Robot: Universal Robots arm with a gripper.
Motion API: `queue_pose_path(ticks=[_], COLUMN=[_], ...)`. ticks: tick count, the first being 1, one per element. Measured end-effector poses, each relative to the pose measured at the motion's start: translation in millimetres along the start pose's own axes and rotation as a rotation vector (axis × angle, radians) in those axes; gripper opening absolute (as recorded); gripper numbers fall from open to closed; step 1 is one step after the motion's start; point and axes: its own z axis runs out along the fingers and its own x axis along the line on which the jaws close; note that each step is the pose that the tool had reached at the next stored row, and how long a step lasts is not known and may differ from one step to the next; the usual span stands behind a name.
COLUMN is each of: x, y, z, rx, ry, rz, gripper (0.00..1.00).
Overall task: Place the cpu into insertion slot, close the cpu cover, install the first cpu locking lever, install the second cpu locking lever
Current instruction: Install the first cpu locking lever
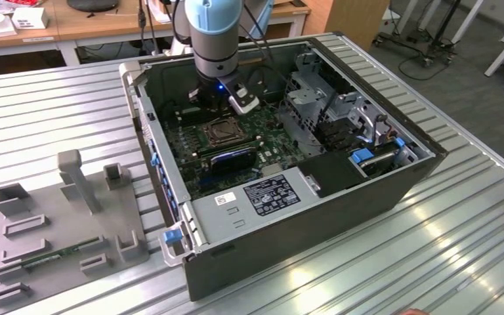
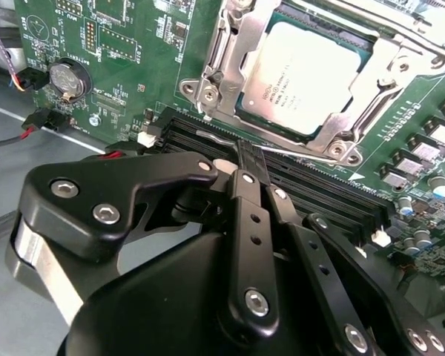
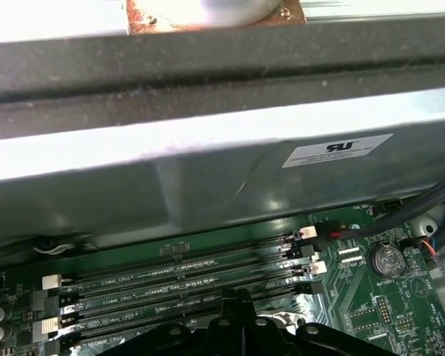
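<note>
The gripper [image 2: 252, 157], fingers pressed together on nothing, pointed at the lever [image 2: 311, 154] beside the cover [image 2: 233, 59], with the cpu [image 2: 305, 74] seated just beyond.

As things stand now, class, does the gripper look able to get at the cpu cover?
Probably yes. In the second wrist view the gripper hangs above the memory slots, right beside the cpu cover, which lies around the cpu. Nothing stands between them.

One cpu [image 2: 304, 74], one cpu cover [image 2: 239, 53], four memory slots [image 3: 185, 278], one coin battery [image 2: 67, 80], one claw [image 2: 251, 152].
</note>
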Motion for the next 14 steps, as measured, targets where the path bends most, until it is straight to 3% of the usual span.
queue_pose_path(ticks=[14], x=[0.4], y=[-0.3], z=[2.0], rx=[-0.0063], ry=[-0.0107], rz=[-0.026], gripper=[0.11])
